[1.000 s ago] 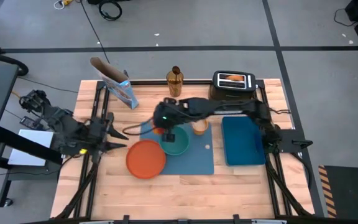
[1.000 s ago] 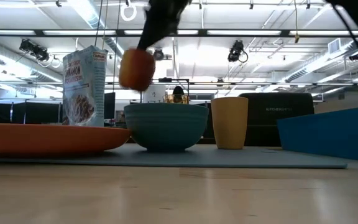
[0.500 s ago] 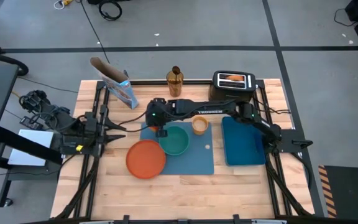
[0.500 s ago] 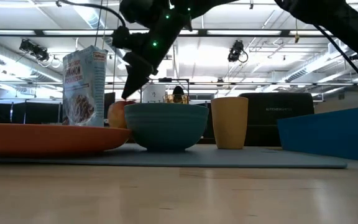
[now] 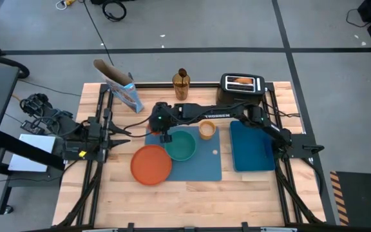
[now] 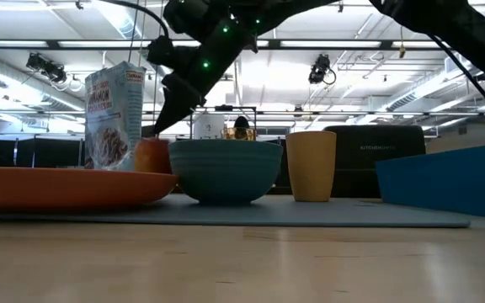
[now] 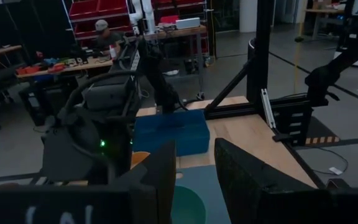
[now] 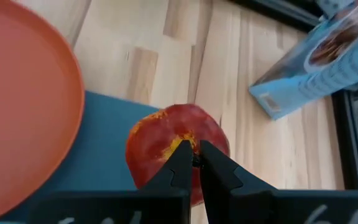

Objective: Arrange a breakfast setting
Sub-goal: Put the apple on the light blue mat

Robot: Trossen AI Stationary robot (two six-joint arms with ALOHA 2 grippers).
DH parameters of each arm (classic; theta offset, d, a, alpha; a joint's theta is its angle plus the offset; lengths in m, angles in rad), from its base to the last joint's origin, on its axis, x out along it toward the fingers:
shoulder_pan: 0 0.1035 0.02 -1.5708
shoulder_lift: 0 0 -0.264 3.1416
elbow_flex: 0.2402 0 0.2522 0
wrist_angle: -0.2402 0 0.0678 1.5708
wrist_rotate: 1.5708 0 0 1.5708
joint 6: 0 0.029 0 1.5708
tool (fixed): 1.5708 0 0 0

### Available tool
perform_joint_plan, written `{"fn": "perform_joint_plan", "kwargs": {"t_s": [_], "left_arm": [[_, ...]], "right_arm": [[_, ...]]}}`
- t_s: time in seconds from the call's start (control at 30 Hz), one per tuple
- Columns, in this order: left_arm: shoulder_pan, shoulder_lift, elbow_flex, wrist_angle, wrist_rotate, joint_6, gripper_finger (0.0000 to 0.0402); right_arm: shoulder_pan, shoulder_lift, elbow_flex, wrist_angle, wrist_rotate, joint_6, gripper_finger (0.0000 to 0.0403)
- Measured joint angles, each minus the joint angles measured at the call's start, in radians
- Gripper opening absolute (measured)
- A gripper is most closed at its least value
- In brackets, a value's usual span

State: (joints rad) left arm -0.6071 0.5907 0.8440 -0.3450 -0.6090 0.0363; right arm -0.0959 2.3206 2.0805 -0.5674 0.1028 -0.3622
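Note:
A red apple (image 8: pixel 160 143) is at the far left corner of the blue placemat (image 5: pixel 201 166), left of the teal bowl (image 5: pixel 183 146). My right gripper (image 8: pixel 195 163) is shut on its top. On the placemat's left edge lies the orange plate (image 5: pixel 151 164). The orange cup (image 5: pixel 206 130) stands on the placemat to the right of the bowl. The cereal box (image 5: pixel 125 91) stands at the far left. Toast shows in the toaster (image 5: pixel 242 83) at the back. My left gripper (image 5: pixel 118 136) waits open at the table's left edge, with nothing between its fingers. My right gripper pinches the apple's stem spot on top (image 8: pixel 187 147) between its two fingertips. The fingers come from above, slanting down from the table's right. The apple (image 6: pixel 151 156) stays upright below them, level with the bowl; the plate hides its underside in the low view.
A blue bin (image 5: pixel 251 147) stands to the right of the placemat. A brown jar (image 5: pixel 181 84) stands at the far edge. Bare wood lies along the near edge and between the plate and the left gripper.
My right gripper has gone down and toward the table's left with the apple, from above the bowl's rim to table height beside the bowl. For the last half second it has stayed about there, still shut. My left gripper has turned a little in place.

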Motion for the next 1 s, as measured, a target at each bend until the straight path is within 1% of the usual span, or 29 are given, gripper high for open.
{"fn": "perform_joint_plan", "kwargs": {"t_s": [0.57,0.83,1.0], "left_arm": [[0.000,0.000,-0.001,-0.016,0.000,-0.004,0.0118],[0.000,0.005,-0.001,-0.026,0.000,-0.006,0.0118],[0.000,0.005,-0.001,-0.028,0.000,-0.006,0.0118]], "right_arm": [[0.000,0.001,-0.055,0.028,0.000,0.020,0.0026],[0.000,0.001,-0.061,0.041,0.000,0.048,0.0055],[0.000,0.001,-0.061,0.063,0.000,0.048,0.0065]]}}
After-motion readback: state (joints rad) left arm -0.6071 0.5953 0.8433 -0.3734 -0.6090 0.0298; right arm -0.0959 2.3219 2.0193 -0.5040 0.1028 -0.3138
